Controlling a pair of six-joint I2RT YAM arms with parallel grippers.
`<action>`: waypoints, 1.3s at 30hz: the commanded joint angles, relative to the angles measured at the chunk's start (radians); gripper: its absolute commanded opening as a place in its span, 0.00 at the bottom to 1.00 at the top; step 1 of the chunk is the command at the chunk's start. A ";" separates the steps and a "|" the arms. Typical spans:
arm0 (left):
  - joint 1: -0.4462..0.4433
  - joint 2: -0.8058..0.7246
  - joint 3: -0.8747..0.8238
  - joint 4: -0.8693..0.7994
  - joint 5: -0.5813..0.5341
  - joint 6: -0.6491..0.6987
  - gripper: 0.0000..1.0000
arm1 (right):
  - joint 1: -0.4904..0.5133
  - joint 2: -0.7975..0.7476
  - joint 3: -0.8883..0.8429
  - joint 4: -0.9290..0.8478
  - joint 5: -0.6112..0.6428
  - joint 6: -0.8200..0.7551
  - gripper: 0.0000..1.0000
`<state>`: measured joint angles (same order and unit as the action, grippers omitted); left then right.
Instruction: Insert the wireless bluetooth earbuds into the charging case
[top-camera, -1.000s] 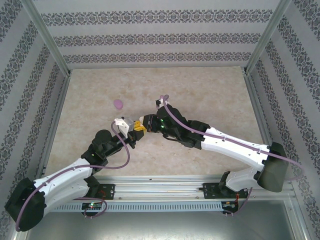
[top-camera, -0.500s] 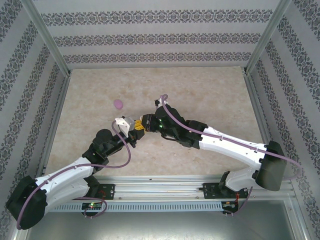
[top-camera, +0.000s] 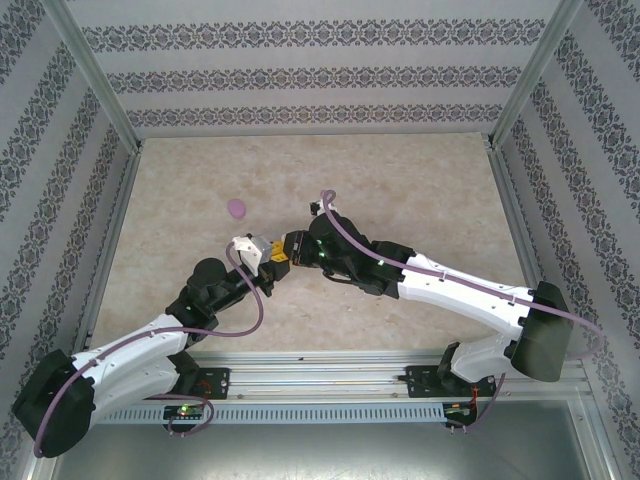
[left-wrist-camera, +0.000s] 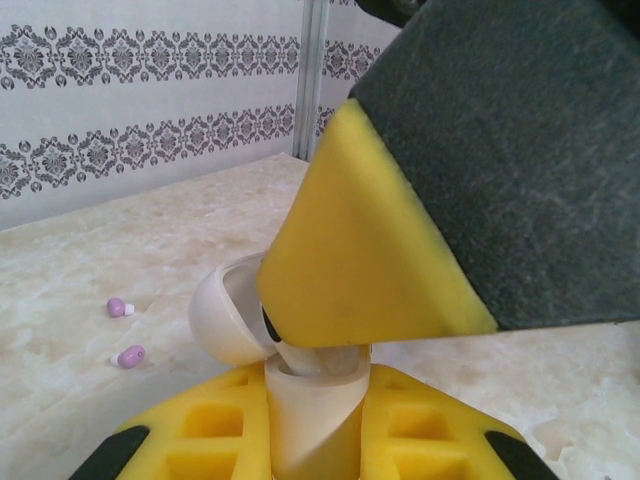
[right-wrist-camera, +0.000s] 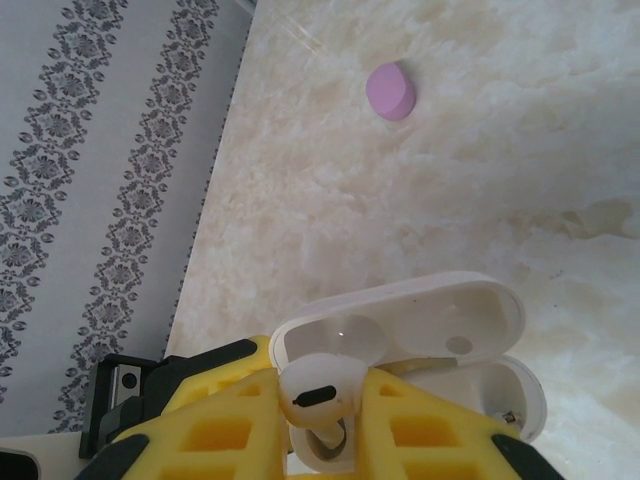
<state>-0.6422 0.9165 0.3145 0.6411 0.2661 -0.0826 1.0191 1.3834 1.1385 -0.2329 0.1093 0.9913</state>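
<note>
Right wrist view: at lower centre a white earbud (right-wrist-camera: 320, 388) is pinched in the barely parted right gripper (right-wrist-camera: 322, 420), against the open case (right-wrist-camera: 440, 320) clamped by the closed left gripper (left-wrist-camera: 312, 405).

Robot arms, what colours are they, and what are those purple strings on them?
The left arm and right arm are white with black joints and rounded black shoulders. The strings are thin purple cables looping along each arm. The fingers are yellow with square pockets and black corners.
</note>
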 joint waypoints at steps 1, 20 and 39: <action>-0.008 -0.015 0.037 0.104 -0.018 0.011 0.00 | 0.016 0.017 0.016 -0.159 -0.016 0.014 0.22; -0.009 -0.025 0.031 0.105 -0.008 0.006 0.00 | 0.008 0.034 0.099 -0.244 -0.012 -0.012 0.39; -0.008 -0.091 -0.018 0.034 0.063 -0.077 0.00 | -0.153 -0.098 0.227 -0.480 -0.064 -0.214 0.52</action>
<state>-0.6426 0.8566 0.3069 0.6758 0.2951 -0.1246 0.9154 1.3109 1.3392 -0.6022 0.0704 0.8433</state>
